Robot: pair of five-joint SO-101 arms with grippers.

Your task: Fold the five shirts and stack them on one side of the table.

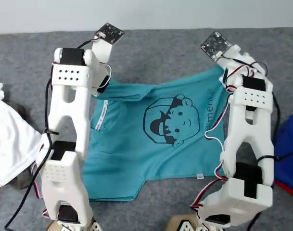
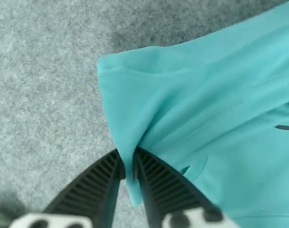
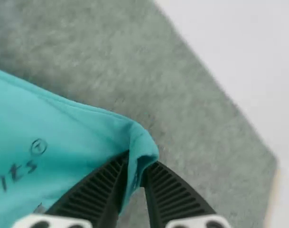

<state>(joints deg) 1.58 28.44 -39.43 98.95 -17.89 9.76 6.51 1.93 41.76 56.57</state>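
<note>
While left pincer (image 2: 129,173) and right pincer (image 3: 137,178) each clamp a far corner, shirt (image 1: 156,139) lies spread on counter (image 1: 156,62) between arms. Soft, light, limp: likely sags, bunches; corners and hems look best to hold.

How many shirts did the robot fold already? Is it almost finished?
Not nearly. Done: nothing looks folded yet; the white shirt lies crumpled at one table edge, a blue cloth at the other. In hand: the teal shirt lies spread out, with the left gripper and right gripper each pinching a far corner. Left: fold it, then the rest, and stack them.
</note>
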